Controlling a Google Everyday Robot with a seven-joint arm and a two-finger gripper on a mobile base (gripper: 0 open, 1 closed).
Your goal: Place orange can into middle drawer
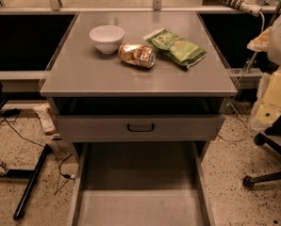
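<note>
- The orange can [137,55] lies on its side on the grey worktop [131,81], about midway across it and towards the back half.
- A white bowl [107,37] stands upright just to the can's left and a little farther back. Whether the two touch, I cannot tell.
- A green snack bag [176,46] lies flat just to the can's right, angled across the worktop.
- Under the worktop sits a grey drawer front with a small black handle [140,127].
- Below that, the middle drawer [138,206] is pulled out towards the camera, showing its flat grey floor and thin side walls. The can is not in it.
- The claw [262,39] shows only as a pale shape at the right edge of the view, past the worktop's right rim, beside cream-coloured arm parts [277,93].
- It is well apart from the can, with the snack bag between them, and it does not touch the can. It is fully open.
- A speckled floor [235,173] with dark cables lies around the cabinet.
</note>
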